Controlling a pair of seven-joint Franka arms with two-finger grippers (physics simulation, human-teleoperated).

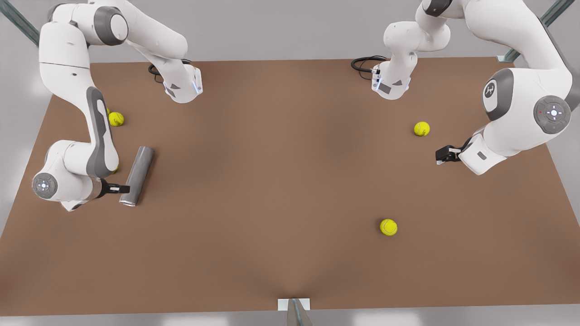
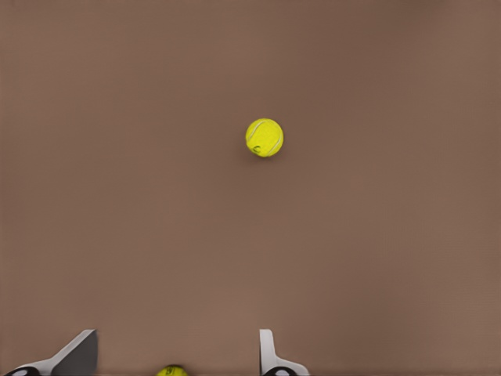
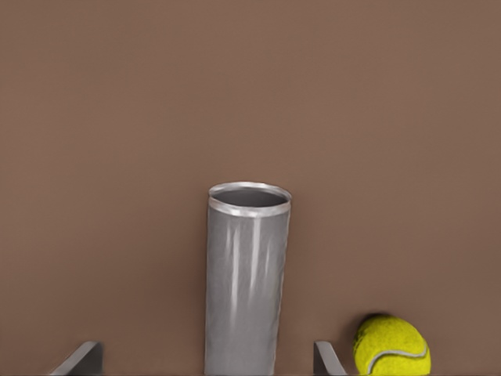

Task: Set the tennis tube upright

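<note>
Tennis tube [image 1: 137, 175] lies flat on the brown table [image 1: 281, 190], toward the front view's left, its long axis running near-to-far with a slight tilt. Its hollow rimmed end [image 1: 128, 202] faces the near edge. The right gripper [image 1: 118, 187] sits at the tube's left flank close to that open end; in the right wrist view the tube [image 3: 244, 282] runs out between the two fingertips [image 3: 80, 359], which stand spread on either side and clear of its wall. A tennis ball [image 3: 391, 345] rests just beside one fingertip there; another ball [image 1: 116, 118] lies farther back behind this arm.

The left gripper [image 1: 443, 155] hangs over the table at the front view's right, well apart from the tube, its fingers [image 2: 270, 354] spread with nothing between them. One ball [image 1: 421, 128] lies just beyond it, and another [image 1: 388, 227] sits nearer the front edge.
</note>
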